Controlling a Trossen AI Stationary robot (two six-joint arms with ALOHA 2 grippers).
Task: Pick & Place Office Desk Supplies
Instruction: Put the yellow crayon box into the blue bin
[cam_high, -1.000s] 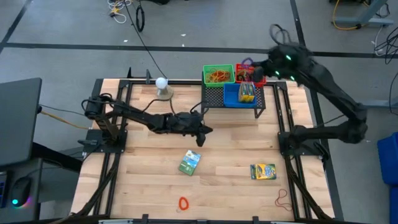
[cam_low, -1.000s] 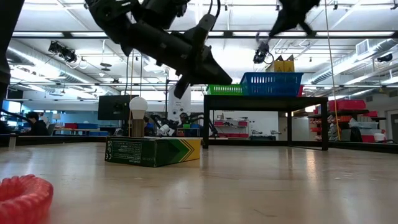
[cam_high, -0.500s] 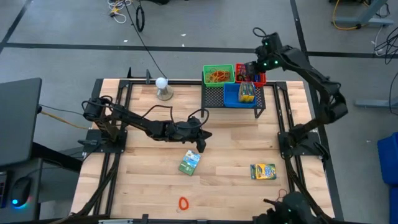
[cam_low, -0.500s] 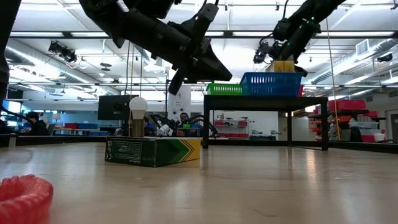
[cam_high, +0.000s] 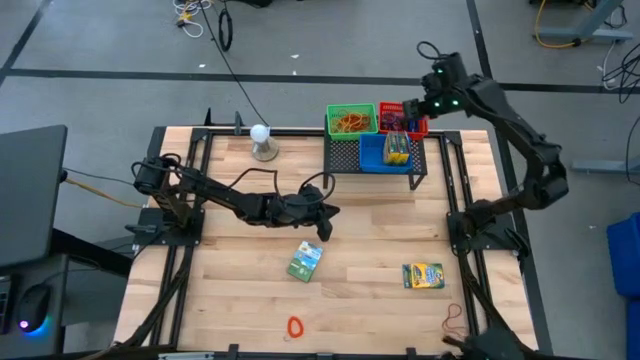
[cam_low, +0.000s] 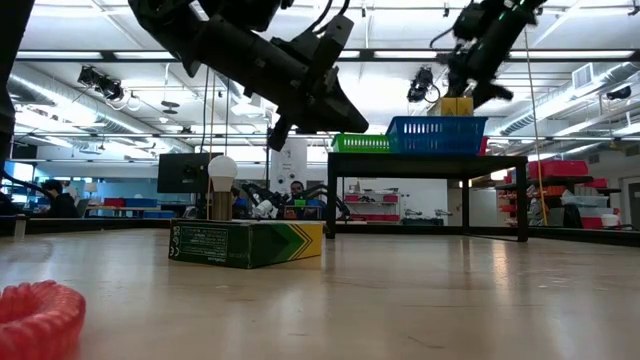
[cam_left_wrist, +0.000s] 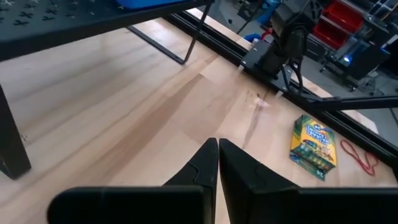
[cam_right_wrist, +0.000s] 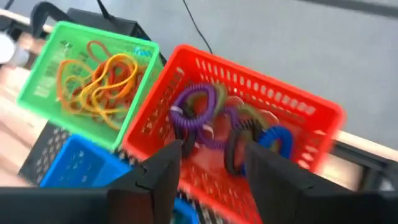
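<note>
My left gripper (cam_high: 323, 230) (cam_left_wrist: 217, 149) hangs shut and holding nothing over the middle of the table, above a flat green crayon box (cam_high: 305, 259) (cam_low: 245, 243). A yellow crayon box (cam_high: 423, 275) (cam_left_wrist: 314, 147) lies flat at the near right. My right gripper (cam_high: 415, 110) (cam_right_wrist: 214, 163) stands open over the red basket (cam_right_wrist: 311, 118) on the rack. Purple, blue and black loops (cam_right_wrist: 199, 109) lie in that basket. A red loop (cam_high: 294, 326) (cam_low: 40, 315) and a thin rubber band (cam_high: 455, 320) rest near the front edge.
The black mesh rack (cam_high: 345, 158) stands at the far side, just right of the middle, and also carries a green basket (cam_high: 351, 121) of rubber bands and a blue basket (cam_high: 386, 152). A white ball on a stand (cam_high: 262, 140) sits at the far left. Bare wood lies between the two crayon boxes.
My right gripper has come down over the red basket on the rack, and its arm has swung and tipped further downward. My left gripper has shifted a little over the green crayon box and stays shut.
</note>
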